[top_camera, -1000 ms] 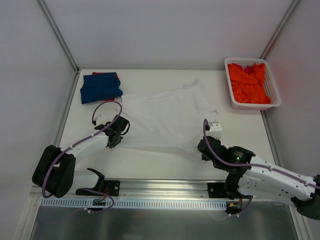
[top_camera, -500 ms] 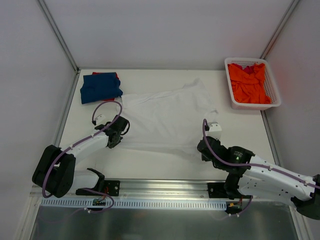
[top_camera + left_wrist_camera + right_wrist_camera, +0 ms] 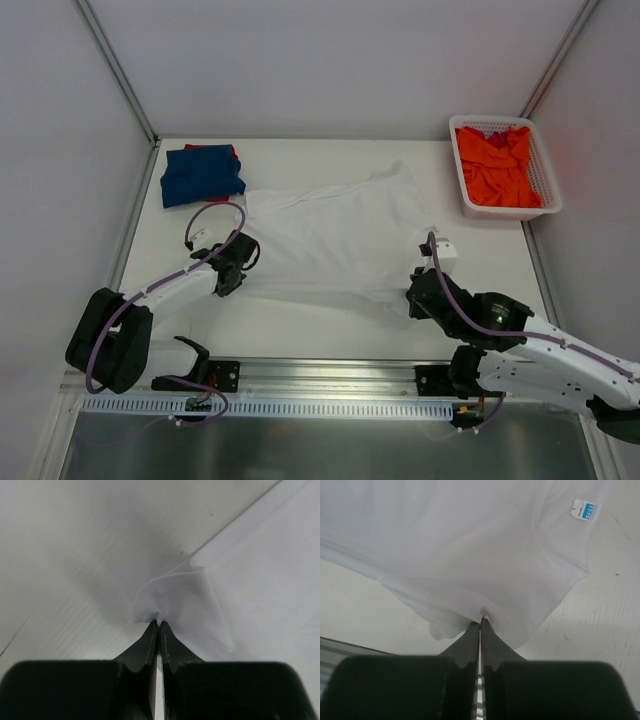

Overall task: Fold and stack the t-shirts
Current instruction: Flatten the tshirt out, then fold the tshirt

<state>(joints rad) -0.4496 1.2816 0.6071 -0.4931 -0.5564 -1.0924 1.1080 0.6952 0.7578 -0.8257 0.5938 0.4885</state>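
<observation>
Left hand (image 3: 158, 624) pinches white t-shirt (image 3: 330, 235) (basket (image 3: 510, 212) well apart).

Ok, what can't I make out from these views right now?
Top view: the red t-shirt is almost wholly hidden under the dark blue t-shirt.
Top view: whatever lies beneath the orange t-shirt in the basket is covered.
Right wrist view: the print on the neck label of the white t-shirt is too small to read.

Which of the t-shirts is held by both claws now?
The white t-shirt, spread mid-table: left claw and right claw pinch its edge. The dark blue t-shirt lies folded; the orange t-shirt fills the basket.
</observation>
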